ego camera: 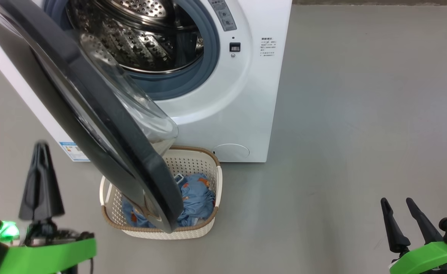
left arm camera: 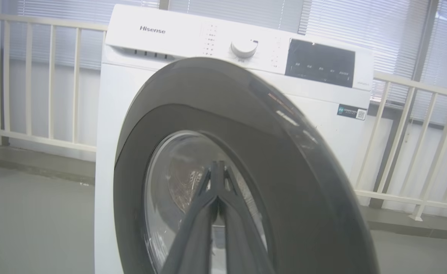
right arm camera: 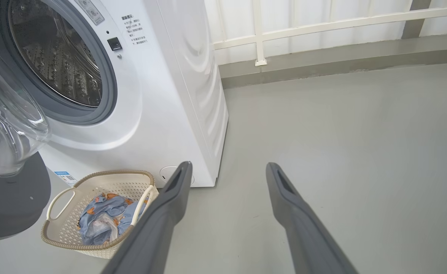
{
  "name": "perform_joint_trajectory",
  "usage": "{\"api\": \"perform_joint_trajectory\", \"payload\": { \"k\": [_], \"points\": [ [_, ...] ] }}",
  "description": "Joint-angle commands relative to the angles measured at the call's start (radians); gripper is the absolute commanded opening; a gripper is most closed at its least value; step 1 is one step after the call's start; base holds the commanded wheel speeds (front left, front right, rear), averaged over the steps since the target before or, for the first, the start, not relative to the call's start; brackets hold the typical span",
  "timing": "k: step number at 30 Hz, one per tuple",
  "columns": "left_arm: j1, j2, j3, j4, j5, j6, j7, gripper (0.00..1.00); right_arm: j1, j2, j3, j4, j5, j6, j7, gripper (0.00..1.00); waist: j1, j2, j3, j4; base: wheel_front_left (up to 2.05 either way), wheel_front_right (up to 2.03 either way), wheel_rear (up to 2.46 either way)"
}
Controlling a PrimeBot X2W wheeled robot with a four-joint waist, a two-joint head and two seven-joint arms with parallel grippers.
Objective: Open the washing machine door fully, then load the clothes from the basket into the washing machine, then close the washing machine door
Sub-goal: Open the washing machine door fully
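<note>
Head view puts both tools nearest, at its bottom edge. The left tool (ego camera: 40, 152), two long dark fingers on a green wrist, has its fingers pressed together on nothing. The right tool (ego camera: 397, 203) stands with fingers spread and empty, well apart from everything, over the grey floor (ego camera: 341, 133).

Next out, the small cream-white perforated plastic basket (ego camera: 198, 167) with a brown woven-look rim sits on the floor just before the machine. In it lie the soft light blue clothes (ego camera: 198, 198) printed with orange-brown figures, none lifted out yet. Over the basket's left half hangs the large round glossy black door (ego camera: 94, 118), swung partway out, its bulging clear glass porthole (ego camera: 132, 99) on the side facing the opening. Left wrist view has the closed fingers aimed at the door's outer face; whether they touch it I cannot tell. Beyond stands the big white box-shaped washing machine (ego camera: 246, 95), its steel perforated drum (ego camera: 139, 38) open to view inside the grey-blue rubber seal (ego camera: 208, 57).

By my reading the first step is in hand: the door is open but not fully, and it blocks part of the basket. The next move calls for swinging it wider toward its hinge side, working from its free edge or inner face, since a push on the outer face would likely shut it. Only then can the clothes be reached.
</note>
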Motion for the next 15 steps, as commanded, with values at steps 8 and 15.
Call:
{"api": "perform_joint_trajectory", "payload": {
  "k": [8, 15],
  "points": [
    [-0.033, 0.004, -0.211, -0.278, 0.055, 0.012, 0.031, 0.0, 0.001, -0.013, 0.02, -0.031, -0.008, 0.003, -0.012, 1.0, 0.0, 0.0, 0.002, -0.002, 0.0, 0.0, 0.0],
    [-0.031, 0.003, -0.45, -0.176, -0.033, 0.028, 0.093, 0.0, -0.004, -0.009, 0.034, -0.03, -0.011, 0.003, -0.012, 1.0, 0.0, 0.0, 0.005, -0.013, 0.0, 0.0, 0.0]
  ]
}}
